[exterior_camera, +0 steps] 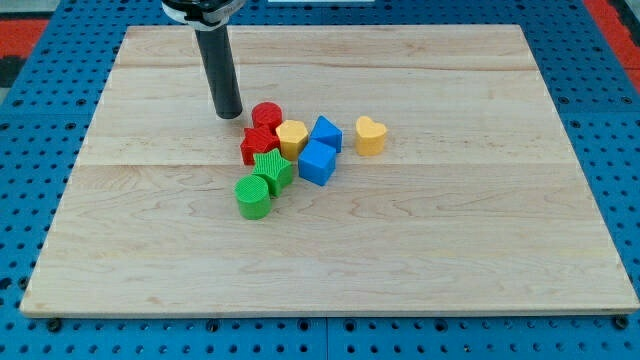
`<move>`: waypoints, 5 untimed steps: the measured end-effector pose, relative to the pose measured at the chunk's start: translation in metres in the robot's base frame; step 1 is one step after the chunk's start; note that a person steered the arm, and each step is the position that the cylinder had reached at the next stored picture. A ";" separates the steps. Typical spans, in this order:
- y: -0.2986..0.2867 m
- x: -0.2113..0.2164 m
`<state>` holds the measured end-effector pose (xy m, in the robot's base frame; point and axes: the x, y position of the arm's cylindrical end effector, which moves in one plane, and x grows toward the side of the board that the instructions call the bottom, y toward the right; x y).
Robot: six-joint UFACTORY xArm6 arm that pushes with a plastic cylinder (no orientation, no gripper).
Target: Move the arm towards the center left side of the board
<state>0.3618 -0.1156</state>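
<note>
My rod comes down from the view's top, and my tip [229, 114] rests on the wooden board [130, 230], just left of the red cylinder [266, 115]. A tight cluster lies to the tip's lower right: a red star-like block [257, 143], a yellow hexagonal block [292, 136], a blue block [326, 133], a blue cube [317, 162], a green star-like block [272, 169] and a green cylinder [253, 196]. A yellow heart [370, 135] sits apart on the cluster's right. The tip touches no block.
The board lies on a blue perforated table [30, 200]. Red surfaces show at the view's top corners [40, 25].
</note>
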 end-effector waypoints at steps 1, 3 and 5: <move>0.000 0.000; 0.000 -0.008; -0.061 0.018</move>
<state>0.3800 -0.1764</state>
